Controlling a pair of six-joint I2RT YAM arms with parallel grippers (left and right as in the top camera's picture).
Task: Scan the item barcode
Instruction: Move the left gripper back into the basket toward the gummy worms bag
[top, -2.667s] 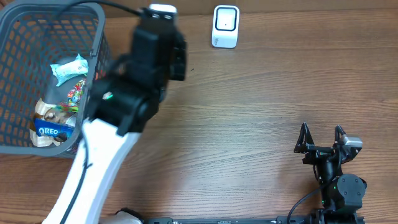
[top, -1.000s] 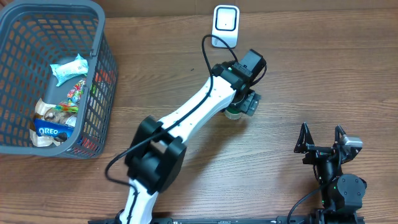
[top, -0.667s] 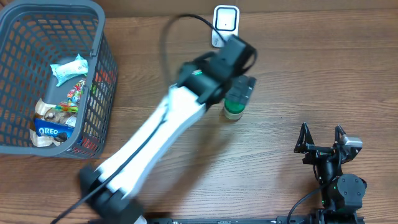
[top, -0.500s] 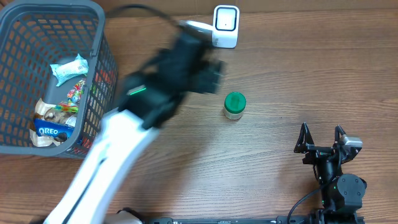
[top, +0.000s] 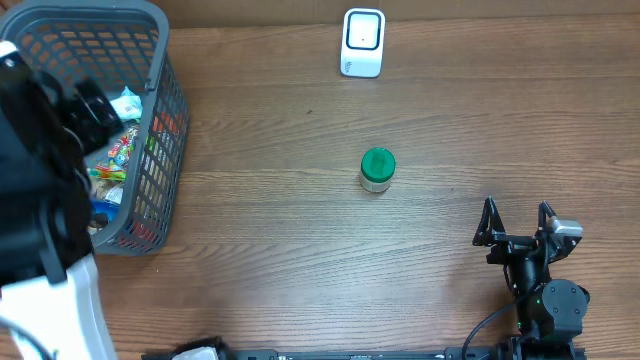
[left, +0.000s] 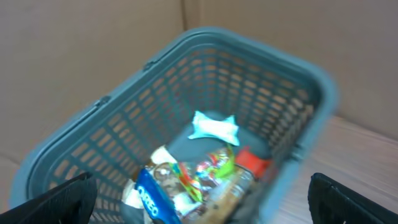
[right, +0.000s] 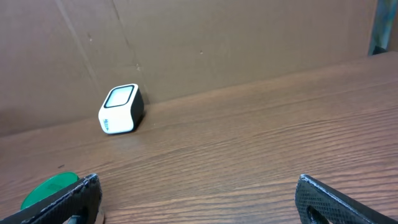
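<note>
1. From overhead: green-lidded jar (top: 377, 168) upright near the middle of the worktop (top: 300, 250), touched by nothing; white scanner (top: 362, 42) at the far edge, well apart from it; grey basket (top: 165, 90) of snack packets in the far left corner; left arm (top: 40, 230), blurred, over the basket; right gripper (top: 517, 215) by the near right corner, jaws spread wide, empty.
2. From the left wrist: left gripper (left: 200, 193) fully open, holding nothing; basket (left: 298, 81) below, Oreo pack (left: 152, 199) and pale blue wrapper (left: 214, 127) inside.
3. From the right wrist: right gripper (right: 199, 202) wide open, empty; green-lidded jar (right: 50, 190) just beside one finger (right: 71, 199); scanner (right: 121, 109) against the cardboard wall (right: 249, 43).
</note>
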